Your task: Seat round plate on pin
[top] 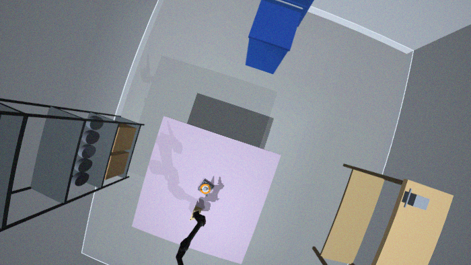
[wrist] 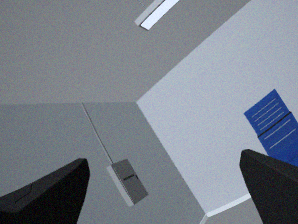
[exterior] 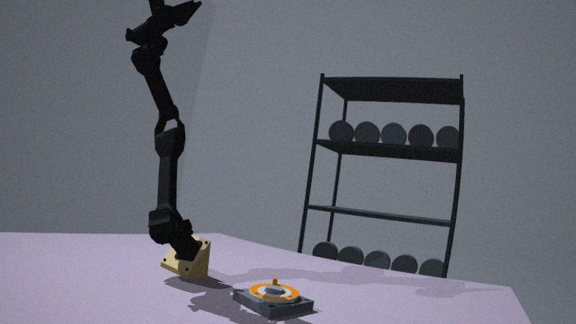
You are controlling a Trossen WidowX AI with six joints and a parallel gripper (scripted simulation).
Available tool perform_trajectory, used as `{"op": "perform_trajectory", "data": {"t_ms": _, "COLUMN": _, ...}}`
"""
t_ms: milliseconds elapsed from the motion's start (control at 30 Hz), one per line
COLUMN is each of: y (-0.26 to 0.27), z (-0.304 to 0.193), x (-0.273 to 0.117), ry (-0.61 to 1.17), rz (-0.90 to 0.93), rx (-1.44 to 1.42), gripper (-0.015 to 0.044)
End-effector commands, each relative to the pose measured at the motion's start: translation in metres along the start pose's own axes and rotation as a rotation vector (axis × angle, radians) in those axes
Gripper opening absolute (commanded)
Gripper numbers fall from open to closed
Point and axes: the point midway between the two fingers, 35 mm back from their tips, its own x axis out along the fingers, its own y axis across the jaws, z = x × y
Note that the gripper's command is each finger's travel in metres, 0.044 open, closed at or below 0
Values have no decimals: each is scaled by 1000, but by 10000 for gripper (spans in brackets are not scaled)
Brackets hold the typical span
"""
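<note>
Plate point(exterior: 274, 291) lies far below raised end effector point(wrist: 160, 196).

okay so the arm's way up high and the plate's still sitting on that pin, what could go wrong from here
1. The hand is open and aimed at the room, so the wrist view shows nothing of the plate; the descent may land off target.
2. The plate is small and low on its base; a push on the rim could slide the base instead of turning the plate.
3. The orange tab is a small target, so the hole may stop short of the pin.
</note>
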Motion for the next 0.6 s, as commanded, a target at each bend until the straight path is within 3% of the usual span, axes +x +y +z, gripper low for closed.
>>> {"op": "perform_trajectory", "data": {"t_ms": 0, "y": 0, "z": 1, "x": -2, "ry": -5, "rz": 6, "rx": -14, "gripper": 374}}
{"op": "perform_trajectory", "data": {"t_ms": 100, "y": -43, "z": 51, "x": -35, "ry": -142, "rz": 109, "rx": 81, "gripper": 295}}
{"op": "perform_trajectory", "data": {"t_ms": 300, "y": -87, "z": 81, "x": -51, "ry": -245, "rz": 152, "rx": 223, "gripper": 137}}
{"op": "perform_trajectory", "data": {"t_ms": 467, "y": -177, "z": 118, "x": -71, "ry": -400, "rz": 187, "rx": 474, "gripper": 6}}
{"op": "perform_trajectory", "data": {"t_ms": 567, "y": -218, "z": 124, "x": -71, "ry": -462, "rz": 153, "rx": 569, "gripper": 0}}
